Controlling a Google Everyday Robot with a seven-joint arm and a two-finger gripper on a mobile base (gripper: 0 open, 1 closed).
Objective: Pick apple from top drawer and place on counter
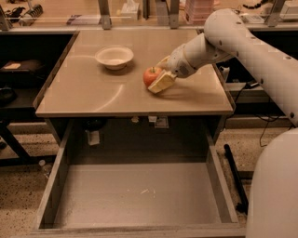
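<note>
The red apple (150,76) rests on the beige counter (88,90), right of its middle. My gripper (157,76) reaches in from the right at the end of the white arm (233,32). Its two pale fingers (162,83) stand on either side of the apple and are opening. The top drawer (52,188) is pulled out below the counter's front edge. Its grey floor holds nothing.
A white bowl (114,57) stands on the counter, left of the apple. A cluttered bench (139,11) with metal posts runs along the back. My white base (274,186) fills the lower right, beside the drawer's right wall.
</note>
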